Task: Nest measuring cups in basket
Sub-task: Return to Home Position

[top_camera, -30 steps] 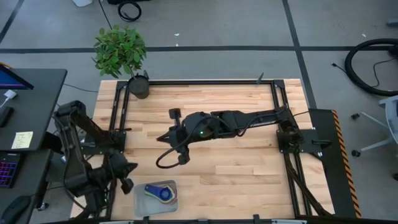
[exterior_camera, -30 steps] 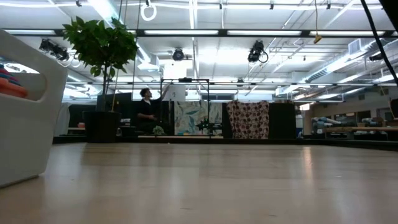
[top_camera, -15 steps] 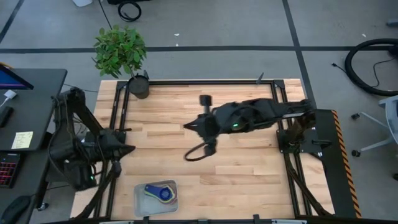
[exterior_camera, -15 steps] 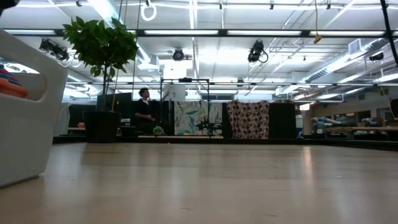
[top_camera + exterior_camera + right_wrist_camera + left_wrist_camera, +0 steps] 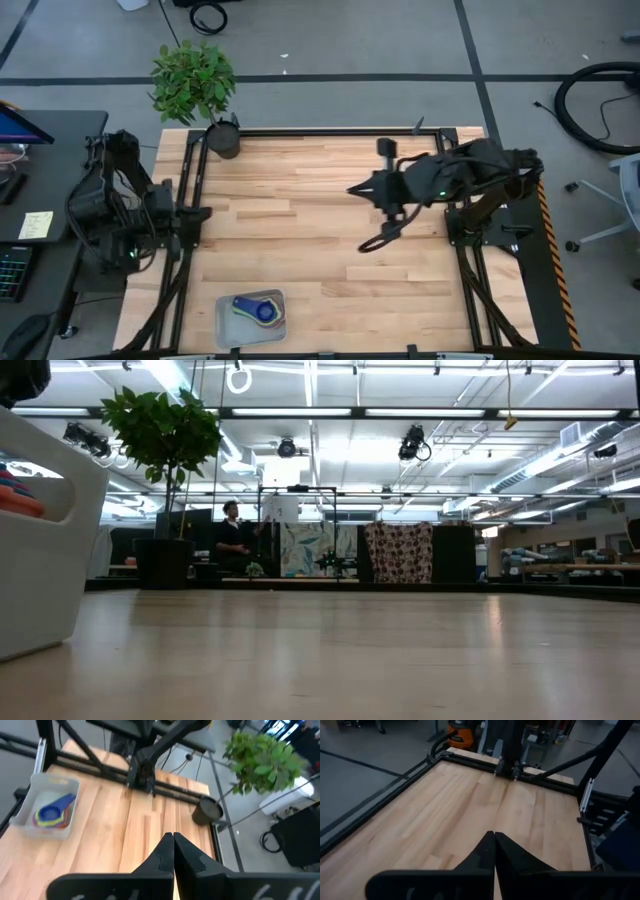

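Observation:
The light grey basket [image 5: 228,322] stands at the table's near edge, left of middle, with the measuring cups [image 5: 262,310] stacked inside, a dark blue one on top over yellow. It also shows in the right wrist view [image 5: 30,820], with the cups [image 5: 50,814] in it, and at the left of the low view [image 5: 45,540]. My right gripper [image 5: 352,190] is shut and empty, high over the table's right half. My left gripper [image 5: 494,842] is shut and empty, drawn back at the table's left edge.
A dark round plant pot [image 5: 223,138] with a leafy plant [image 5: 192,80] stands at the far left corner. A black frame [image 5: 310,133] runs along the table's edges. Bare wood [image 5: 300,230] lies between the arms. A person stands far off in the room [image 5: 232,530].
My right gripper has drawn back from the table's middle toward the right edge, staying shut. My left arm has pulled back from beside the basket toward the far left, off the table's left edge. The basket and cups have stayed put.

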Available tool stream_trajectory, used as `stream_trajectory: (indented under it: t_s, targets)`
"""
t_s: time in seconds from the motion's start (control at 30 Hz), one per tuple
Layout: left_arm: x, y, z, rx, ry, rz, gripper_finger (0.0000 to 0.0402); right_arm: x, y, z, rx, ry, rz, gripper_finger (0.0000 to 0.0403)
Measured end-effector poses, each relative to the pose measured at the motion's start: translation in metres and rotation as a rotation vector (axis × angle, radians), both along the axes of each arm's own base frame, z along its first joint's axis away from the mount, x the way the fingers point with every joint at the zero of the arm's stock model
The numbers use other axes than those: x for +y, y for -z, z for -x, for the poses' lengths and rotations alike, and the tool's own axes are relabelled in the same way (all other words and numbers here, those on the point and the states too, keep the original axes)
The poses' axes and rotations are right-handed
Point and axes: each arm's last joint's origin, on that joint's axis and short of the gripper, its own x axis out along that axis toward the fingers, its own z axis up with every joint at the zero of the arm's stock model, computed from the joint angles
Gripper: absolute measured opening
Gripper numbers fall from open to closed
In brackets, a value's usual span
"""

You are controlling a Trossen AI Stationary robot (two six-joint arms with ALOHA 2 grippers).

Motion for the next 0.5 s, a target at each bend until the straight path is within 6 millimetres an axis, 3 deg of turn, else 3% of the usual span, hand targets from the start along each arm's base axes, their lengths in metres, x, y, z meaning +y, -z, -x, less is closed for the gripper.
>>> stream_trajectory:
  t_s: [0.5]
  targets:
    - [0.063, -0.014, 0.025, -0.06, 0.075, 0.016, 0.0006, -0.034, -0.02, 0.088, 0.055, 0.1, -0.126, 0.0001]
